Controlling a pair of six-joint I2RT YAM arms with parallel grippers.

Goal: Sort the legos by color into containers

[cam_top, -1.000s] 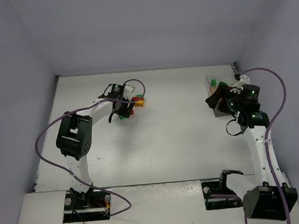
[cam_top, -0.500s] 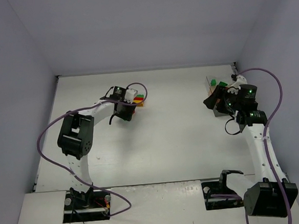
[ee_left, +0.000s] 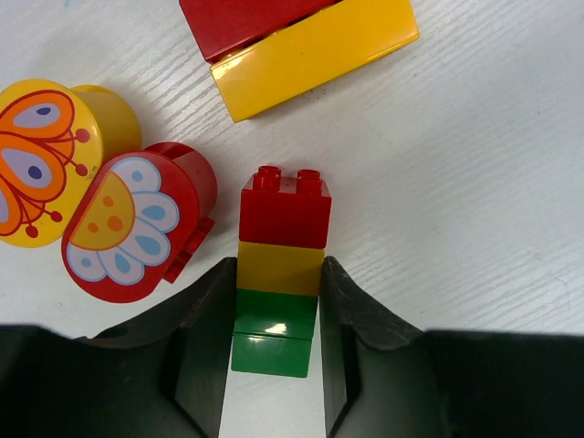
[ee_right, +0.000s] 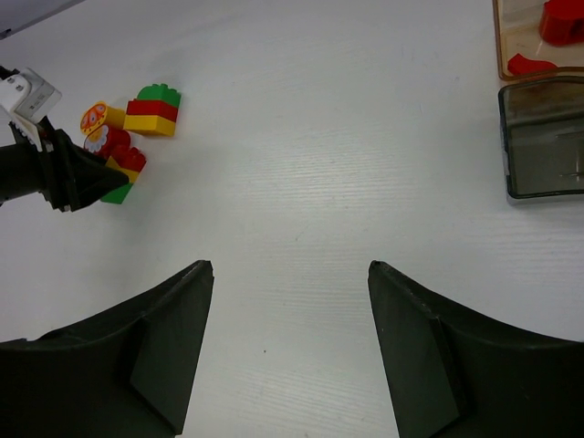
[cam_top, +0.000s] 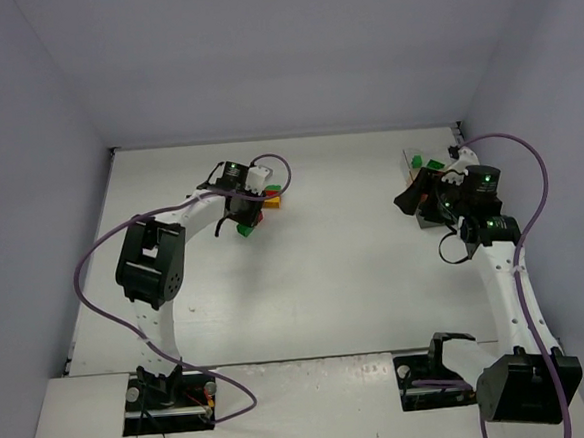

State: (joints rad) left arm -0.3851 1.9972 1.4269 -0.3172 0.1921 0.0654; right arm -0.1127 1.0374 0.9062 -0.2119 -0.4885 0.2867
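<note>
White table (cam_top: 326, 277), pale walls. Left gripper (ee_left: 278, 270): jaws closed on sides of stack (ee_left: 284, 212), which lies flat; green and yellow pinched, red end past fingertips. Just left of stack, red round (ee_left: 128, 224) touches yellow round (ee_left: 55, 151). Beyond stack, red-yellow brick (ee_left: 310, 46). Right gripper (ee_right: 290, 274): jaws wide apart, holding nothing, over table. Tray (ee_right: 540, 187) far right, red pieces inside, well apart from stack.

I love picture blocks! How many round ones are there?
2. In the left wrist view, the yellow round plastic butterfly block sits far left; the red round plastic flower block is beside it. More may be hidden.
</note>
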